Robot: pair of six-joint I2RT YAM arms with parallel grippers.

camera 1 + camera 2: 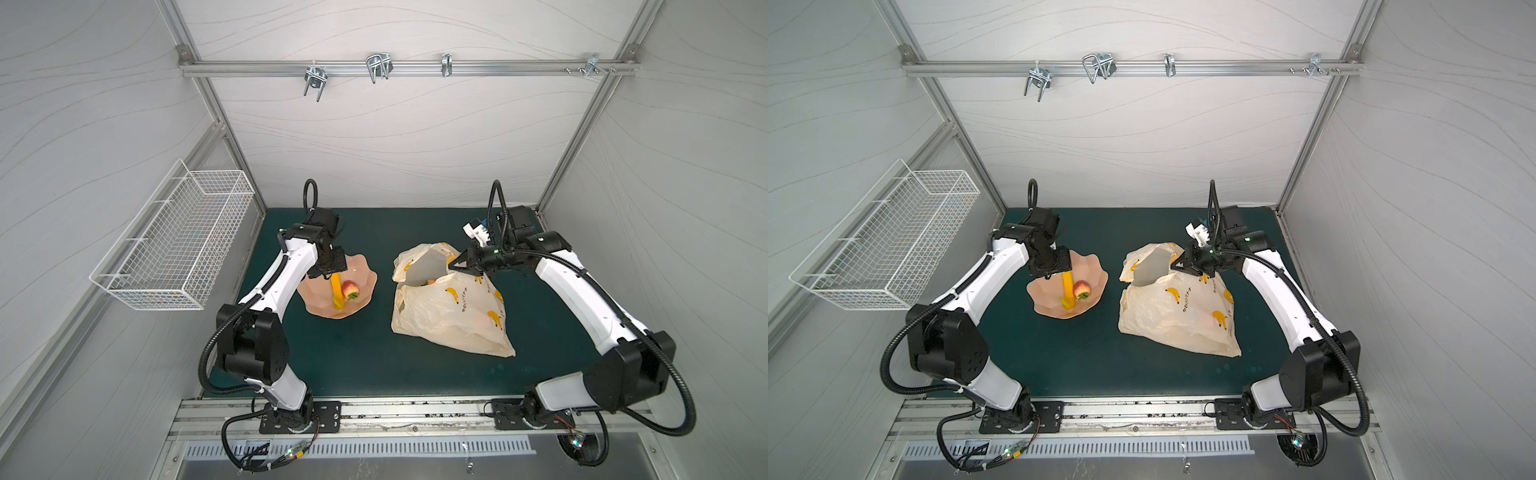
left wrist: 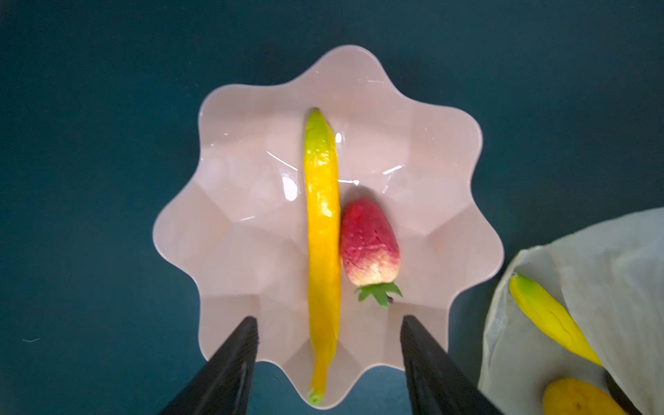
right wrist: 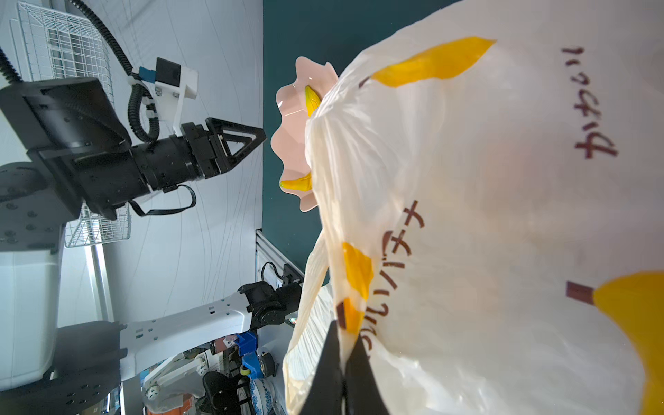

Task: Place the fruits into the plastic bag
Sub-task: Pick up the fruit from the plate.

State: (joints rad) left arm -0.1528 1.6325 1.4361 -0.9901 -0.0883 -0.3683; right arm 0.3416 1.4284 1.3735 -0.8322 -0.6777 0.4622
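You're partway through, with at least two fruits in and two still out. On the pink scalloped plate [image 2: 251,251], a long yellow banana [image 2: 322,233] lies across the middle. A red strawberry [image 2: 370,240] rests against its side, green top towards the wrist camera. Neither has been lifted.

Your left end effector [image 2: 328,319] hangs over the plate with its jaws apart, one on each side of the banana's stem end. They touch nothing and hold nothing. By that alignment, the banana looks like your next pick, though the strawberry sits close enough to be nudged when the jaws come down.

The plastic bag [image 1: 453,316] lies on the green tabletop [image 1: 353,365] to the right of the plate, near it but not touching. Your right end effector [image 3: 345,334] is pinched shut on the bag's upper edge and holds that edge up, so the mouth gapes towards the plate. Inside the mouth the left wrist view shows a second banana [image 2: 549,316] and a rounded yellow fruit [image 2: 578,399] — those two count as done. Whether more fruit lies deeper in the bag, you can't tell, because the plastic hides it.

What's left, as far as you can see, is both plate fruits — grasped, carried across and dropped through the open mouth.
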